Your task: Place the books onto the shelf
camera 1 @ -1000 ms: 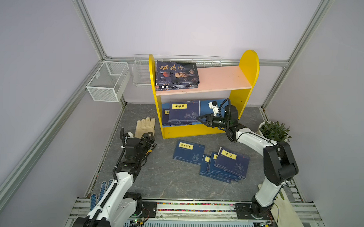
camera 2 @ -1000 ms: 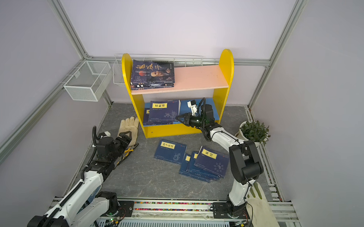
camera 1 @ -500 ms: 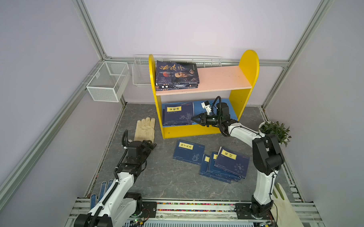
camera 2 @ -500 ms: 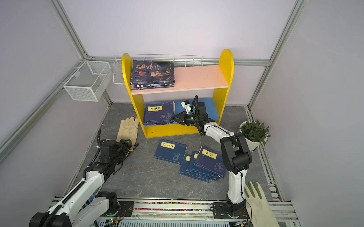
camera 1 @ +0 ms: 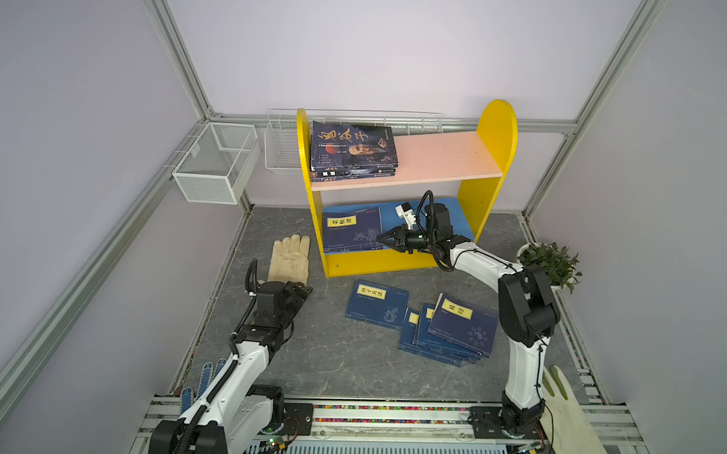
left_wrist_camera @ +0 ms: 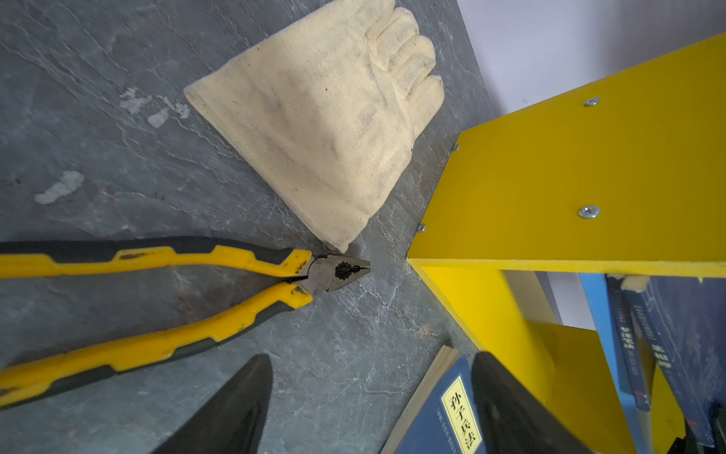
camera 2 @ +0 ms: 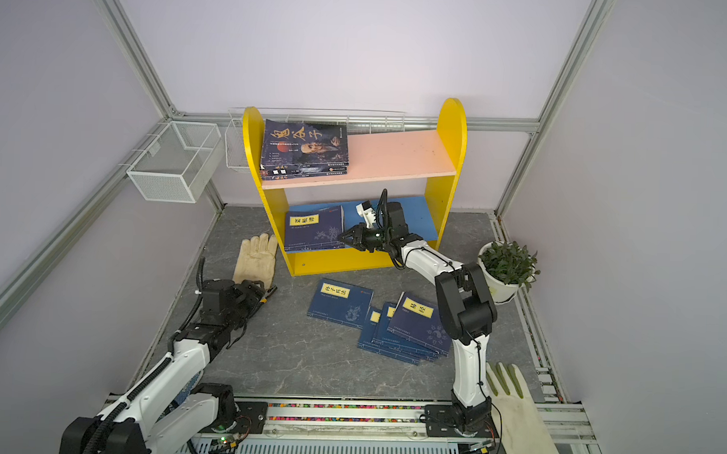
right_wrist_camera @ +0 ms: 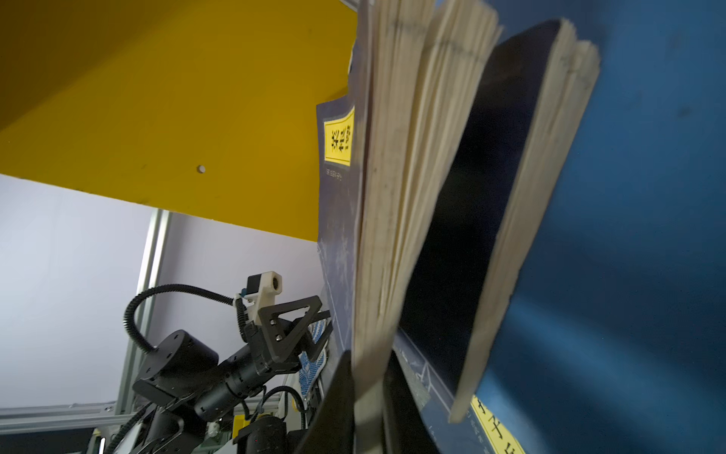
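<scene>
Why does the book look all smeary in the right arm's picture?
Right wrist view: the book is blurred, very close to the lens, held in the right gripper. Left wrist view: pliers and glove look sharp. Both top views: evenly lit, no glare.

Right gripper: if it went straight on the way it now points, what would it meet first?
The navy books on the blue lower board of the shelf: the right gripper points at their page edge and seems to touch it.
</scene>
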Controlling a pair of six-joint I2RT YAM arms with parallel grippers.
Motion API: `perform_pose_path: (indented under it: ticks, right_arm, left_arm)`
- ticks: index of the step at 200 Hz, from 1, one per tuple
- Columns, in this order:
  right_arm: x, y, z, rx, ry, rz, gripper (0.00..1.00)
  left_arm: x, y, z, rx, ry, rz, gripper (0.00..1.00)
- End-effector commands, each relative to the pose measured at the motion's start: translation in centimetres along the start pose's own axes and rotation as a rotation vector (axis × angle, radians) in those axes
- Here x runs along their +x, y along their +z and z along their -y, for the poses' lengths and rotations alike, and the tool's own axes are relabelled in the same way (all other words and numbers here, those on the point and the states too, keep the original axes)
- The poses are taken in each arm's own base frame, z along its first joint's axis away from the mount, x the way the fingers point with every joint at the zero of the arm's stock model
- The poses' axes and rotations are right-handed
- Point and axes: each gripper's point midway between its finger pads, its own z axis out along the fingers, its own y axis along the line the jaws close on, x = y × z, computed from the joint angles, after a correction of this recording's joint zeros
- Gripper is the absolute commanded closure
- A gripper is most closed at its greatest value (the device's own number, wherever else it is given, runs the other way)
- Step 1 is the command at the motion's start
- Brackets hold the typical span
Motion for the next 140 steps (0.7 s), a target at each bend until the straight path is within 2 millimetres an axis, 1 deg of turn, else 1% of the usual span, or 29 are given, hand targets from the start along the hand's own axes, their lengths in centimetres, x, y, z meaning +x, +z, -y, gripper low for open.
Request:
perform_pose_path:
  ticks: [1, 15, 27, 52, 69, 90, 110, 140]
  right_arm:
    - [0.6, 0.7, -0.3, 0.096, -0.086, -0.011, 0.76]
    - [0.6, 0.2, 0.0, 0.177, -0.126, -0.009, 0.63]
    - [0.5, -0.3, 0.1, 0.239, -0.165, -0.006, 0.53]
    - [0.1, -1.6, 0.9, 0.358, -0.228, 0.019, 0.40]
    - [-0.1, -2.5, 1.3, 0.428, -0.277, 0.022, 0.34]
    - [0.2, -3.1, 1.6, 0.489, -0.345, 0.007, 0.29]
    - [0.8, -3.1, 1.5, 0.503, -0.414, -0.027, 0.26]
    - [2.0, -2.4, 1.3, 0.524, -0.517, -0.094, 0.24]
  left_arm:
    - [-0.3, 0.0, 0.7, 0.022, -0.003, 0.003, 0.20]
    - [-0.2, 0.1, 0.7, 0.021, -0.004, -0.001, 0.21]
    - [-0.2, 0.1, 0.7, 0.022, -0.004, -0.003, 0.21]
    - [-0.1, 0.3, 0.9, 0.033, -0.003, -0.010, 0.21]
    - [0.0, 0.4, 1.1, 0.037, -0.004, -0.018, 0.21]
    - [0.2, 0.5, 1.1, 0.038, -0.004, -0.026, 0.21]
    - [0.2, 0.6, 1.2, 0.040, -0.003, -0.028, 0.21]
    - [0.2, 0.7, 1.7, 0.059, 0.004, -0.037, 0.21]
